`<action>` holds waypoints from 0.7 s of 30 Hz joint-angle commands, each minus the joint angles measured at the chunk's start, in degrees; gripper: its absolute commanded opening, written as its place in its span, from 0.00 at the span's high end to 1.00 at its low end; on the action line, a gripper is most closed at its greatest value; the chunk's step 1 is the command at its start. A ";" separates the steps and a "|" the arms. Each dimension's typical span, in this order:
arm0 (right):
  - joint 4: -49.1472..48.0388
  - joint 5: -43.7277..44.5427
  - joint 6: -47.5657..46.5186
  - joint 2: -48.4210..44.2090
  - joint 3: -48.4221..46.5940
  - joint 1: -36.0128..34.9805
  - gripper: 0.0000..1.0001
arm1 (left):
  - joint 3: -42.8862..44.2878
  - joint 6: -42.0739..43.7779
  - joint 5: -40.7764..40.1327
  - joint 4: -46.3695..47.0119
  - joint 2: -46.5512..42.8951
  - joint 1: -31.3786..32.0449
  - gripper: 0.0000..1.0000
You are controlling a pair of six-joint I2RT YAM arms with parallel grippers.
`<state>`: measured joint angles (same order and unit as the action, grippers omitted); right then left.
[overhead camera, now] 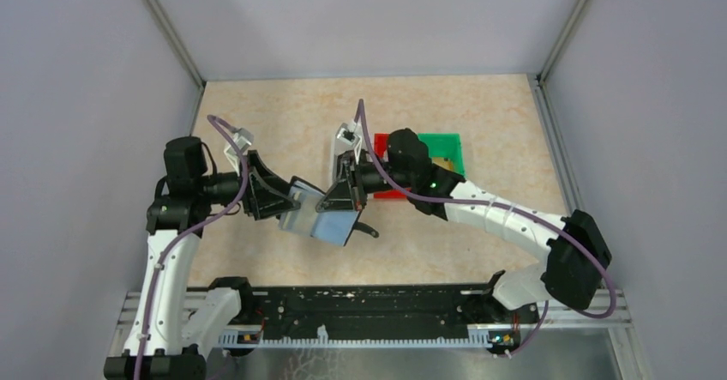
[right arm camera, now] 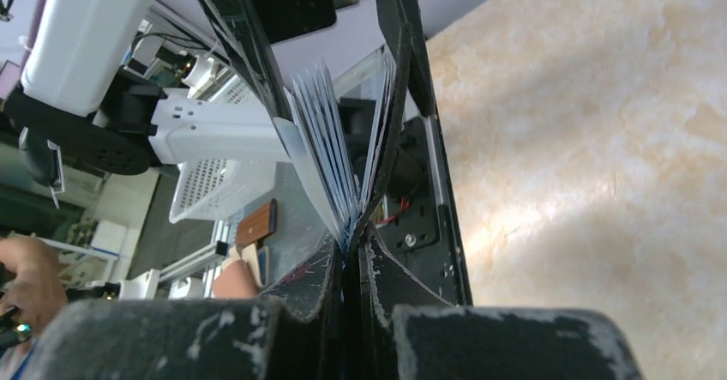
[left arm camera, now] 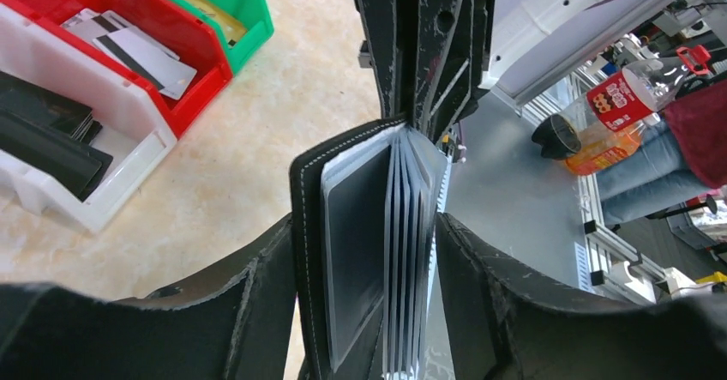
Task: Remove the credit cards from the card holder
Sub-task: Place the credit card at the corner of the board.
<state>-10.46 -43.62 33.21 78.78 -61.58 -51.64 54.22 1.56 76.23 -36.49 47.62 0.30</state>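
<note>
The card holder (overhead camera: 336,224) hangs open above the table between both arms, with a black cover and several grey-blue sleeves fanned out. My left gripper (overhead camera: 287,200) has a finger on each side of it, opening. My right gripper (overhead camera: 341,198) is shut on the opposite edge, pinching the cover and sleeve roots (right arm camera: 330,131). I cannot tell whether any cards sit in the sleeves. Grey-white credit cards with dark stripes (left arm camera: 129,50) lie in the red bin (left arm camera: 201,75). A gold card (left arm camera: 210,7) lies in the green bin (left arm camera: 257,20).
A white bin (left arm camera: 129,174) next to the red one holds other black wallets (left arm camera: 43,131). The three bins stand in a row at the table's middle right (overhead camera: 394,153). A black rail (overhead camera: 369,311) runs along the near edge.
</note>
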 commanded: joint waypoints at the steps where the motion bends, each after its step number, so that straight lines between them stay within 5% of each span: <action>1: -4.58 2.28 3.88 -5.35 3.19 -0.15 1.00 | -1.37 2.17 -1.41 -0.17 0.07 0.06 0.36; 8: -5.94 4.14 5.12 -7.90 8.05 0.15 1.00 | -3.30 2.13 -1.47 0.99 0.71 0.06 0.37; 11: -4.62 4.82 4.95 -8.83 9.51 0.51 1.00 | -3.51 3.10 -3.00 0.70 0.64 0.10 0.17; 15: -3.25 6.22 5.06 -11.37 13.11 1.24 1.00 | -3.54 2.21 -7.35 2.07 1.61 0.06 0.03; 21: 0.34 8.89 3.54 -14.31 19.69 2.55 1.00 | -1.23 4.70 -15.75 1.88 5.18 0.06 0.01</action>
<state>-9.52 -36.77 37.56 67.64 -43.86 -50.17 50.92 3.75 66.96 -36.01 51.24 0.30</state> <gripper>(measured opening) 0.032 0.988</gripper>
